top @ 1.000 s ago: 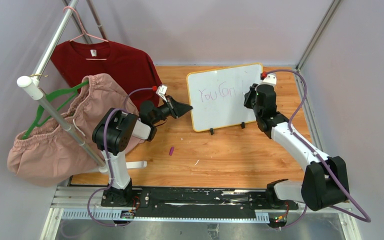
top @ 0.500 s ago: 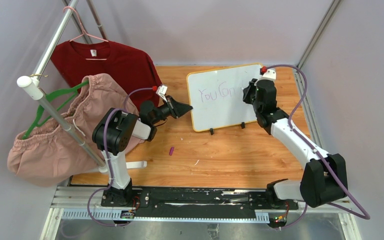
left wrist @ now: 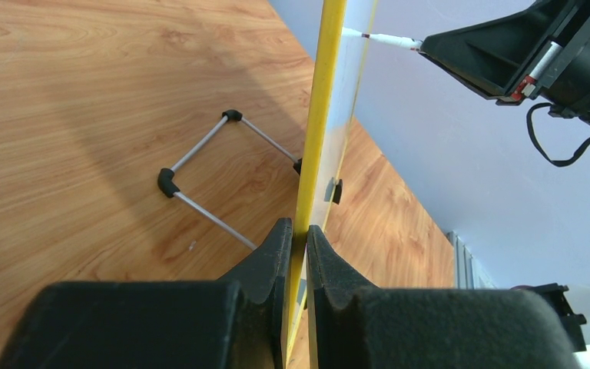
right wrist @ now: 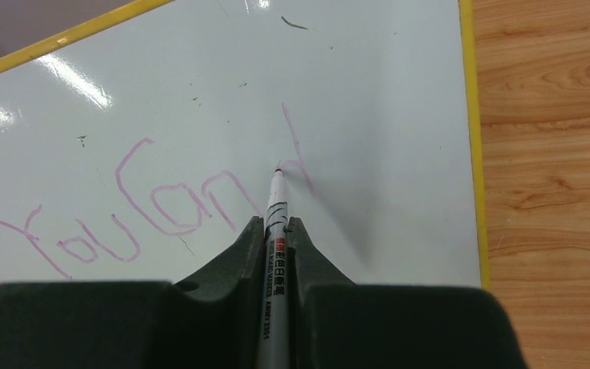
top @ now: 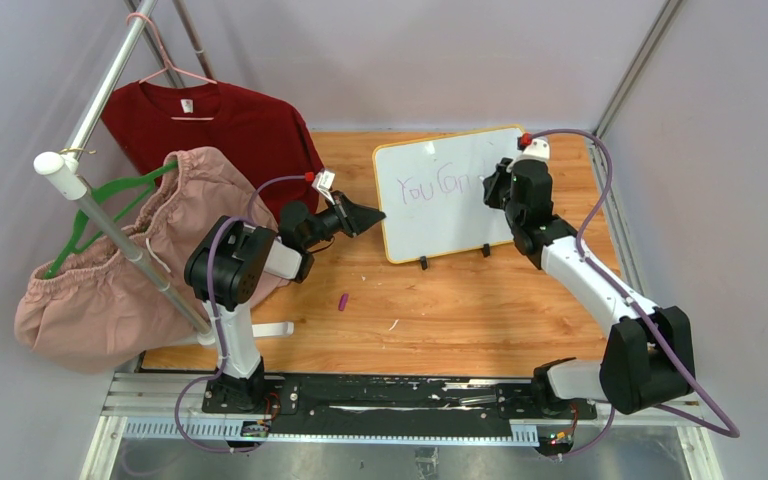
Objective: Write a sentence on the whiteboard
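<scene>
Glossy whiteboard (right wrist: 392,92), yellow frame; slim marker (right wrist: 275,223); woodgrain table (right wrist: 553,154)

We find the whiteboard (top: 440,215) standing toward the back of the table (top: 440,310), right of centre. The left gripper (top: 372,214) clamps its left edge. At its right, the right gripper (top: 490,185) holds a marker (right wrist: 275,231), tip touching the board at the right end of the sentence (top: 438,184). A small cap (top: 343,300) lies in front, to the left. Far left, a T-shirt (top: 230,125) and another garment (top: 110,280) hang on a rack (top: 110,230).
</scene>
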You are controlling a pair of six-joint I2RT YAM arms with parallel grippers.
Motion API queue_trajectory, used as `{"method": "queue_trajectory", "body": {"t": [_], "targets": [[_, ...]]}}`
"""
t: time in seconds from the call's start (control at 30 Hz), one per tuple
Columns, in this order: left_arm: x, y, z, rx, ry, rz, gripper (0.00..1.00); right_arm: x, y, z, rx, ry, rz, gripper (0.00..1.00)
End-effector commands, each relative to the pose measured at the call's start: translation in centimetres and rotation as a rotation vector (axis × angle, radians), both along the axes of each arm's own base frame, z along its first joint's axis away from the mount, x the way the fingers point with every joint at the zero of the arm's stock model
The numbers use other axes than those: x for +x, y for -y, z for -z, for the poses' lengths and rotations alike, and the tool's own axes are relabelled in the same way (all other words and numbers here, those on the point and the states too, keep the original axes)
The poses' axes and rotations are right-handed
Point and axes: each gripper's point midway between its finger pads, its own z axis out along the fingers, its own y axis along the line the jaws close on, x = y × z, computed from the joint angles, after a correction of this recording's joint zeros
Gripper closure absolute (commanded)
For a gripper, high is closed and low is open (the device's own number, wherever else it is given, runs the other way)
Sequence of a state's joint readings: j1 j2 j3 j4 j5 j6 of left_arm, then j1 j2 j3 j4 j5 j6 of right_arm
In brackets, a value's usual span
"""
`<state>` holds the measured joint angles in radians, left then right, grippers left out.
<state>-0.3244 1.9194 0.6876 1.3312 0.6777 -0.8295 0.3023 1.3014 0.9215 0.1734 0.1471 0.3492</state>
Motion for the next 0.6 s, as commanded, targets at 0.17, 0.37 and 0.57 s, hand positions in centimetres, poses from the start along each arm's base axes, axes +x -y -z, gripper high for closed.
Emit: {"method": "queue_trajectory", "body": {"t": [0.17,0.37,0.57], "targets": [[-0.8,0.4,-1.2,-0.006,0.044,0.022,1.00,-1.1,0.3,2.2,-0.019,-0.051,-0.005,1.00],[-0.9,0.4,-1.3,-0.007,0.049,0.022,1.00,-1.5,1.2,3.0,-0.040,-0.064,0.025,1.00],[-0.9,0.4,-1.3,-0.006,0.047,0.022,1.00,-1.2,2.3,2.1,-0.043,-0.049,0.072,1.00]]}}
